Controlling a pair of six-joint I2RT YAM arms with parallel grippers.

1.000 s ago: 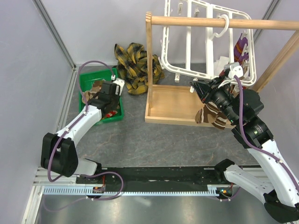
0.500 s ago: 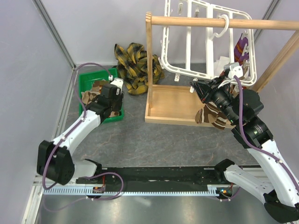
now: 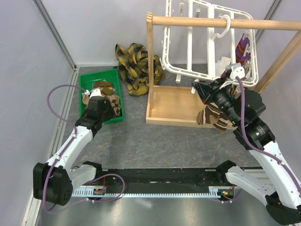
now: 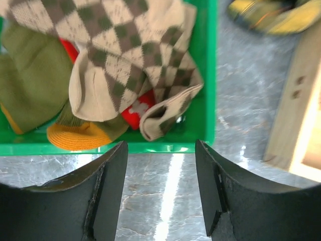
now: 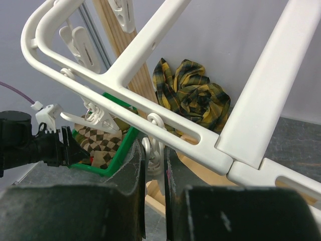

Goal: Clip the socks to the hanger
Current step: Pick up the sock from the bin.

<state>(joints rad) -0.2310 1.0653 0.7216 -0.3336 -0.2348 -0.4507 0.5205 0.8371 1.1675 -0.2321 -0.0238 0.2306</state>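
Argyle socks [image 4: 125, 45] and an olive sock with an orange toe [image 4: 75, 135] lie heaped in the green bin [image 4: 150, 148]. My left gripper [image 4: 160, 191] is open and empty over bare table, just short of the bin's near rim. From above it sits at the bin's near side [image 3: 101, 106]. The white hanger [image 3: 188, 42] hangs from the wooden rod. My right gripper [image 5: 154, 173] is shut on one of its small white clips [image 5: 154, 150]. A brown sock [image 3: 214, 117] with cream wavy stripes dangles under the right wrist; what holds it is hidden.
A wooden rack with rod [image 3: 211, 22] and tray [image 3: 171, 106] stands at centre right. The yellow-and-black plaid cloth [image 3: 136, 63] lies behind the bin. A purple sock [image 3: 243, 47] hangs on the hanger's right side. Grey walls close in the left and back.
My left gripper has opened and drawn back from over the bin's socks toward the near left, holding nothing. The right arm and the clip have not moved.
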